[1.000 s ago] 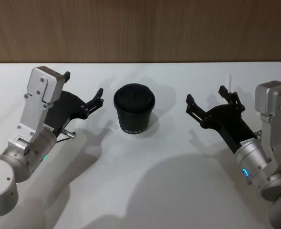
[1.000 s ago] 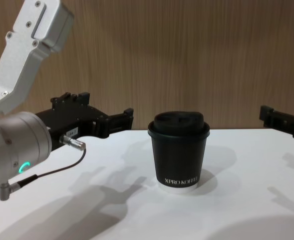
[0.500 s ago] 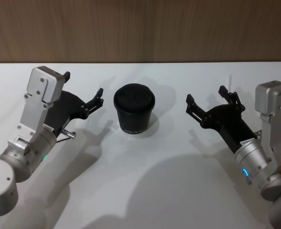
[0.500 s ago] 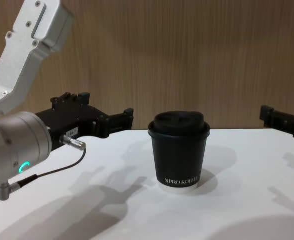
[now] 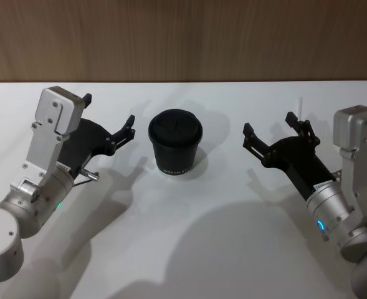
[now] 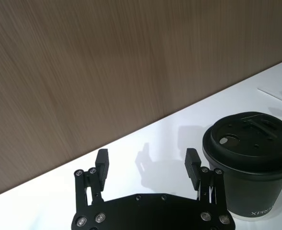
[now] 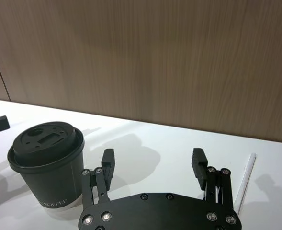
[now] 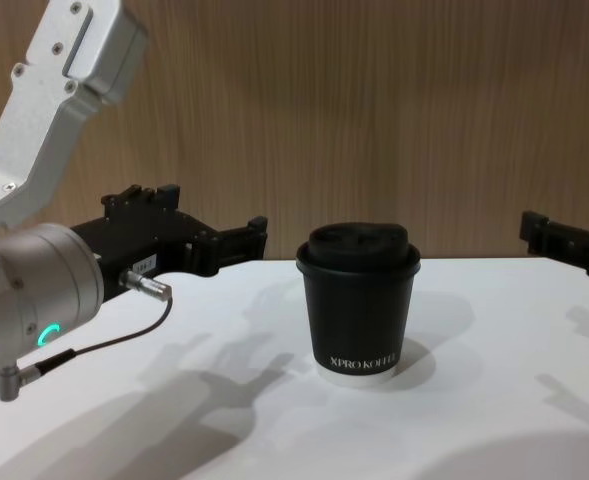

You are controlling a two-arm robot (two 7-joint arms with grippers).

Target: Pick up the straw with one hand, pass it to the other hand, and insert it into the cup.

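Straw (image 7: 246,181): seen lying flat, well right of the cup (image 5: 175,142).
Right gripper (image 5: 268,123): spread, empty, right of cup.
Left gripper (image 5: 108,109): spread, empty, left of cup.
Handling: judged light, crushable; to be pinched gently mid-length.

Wooden wall (image 5: 183,37) behind white table (image 5: 189,249)

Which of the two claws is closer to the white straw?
The right claw: the straw lies just beside it, while the left claw is on the cup's other side.
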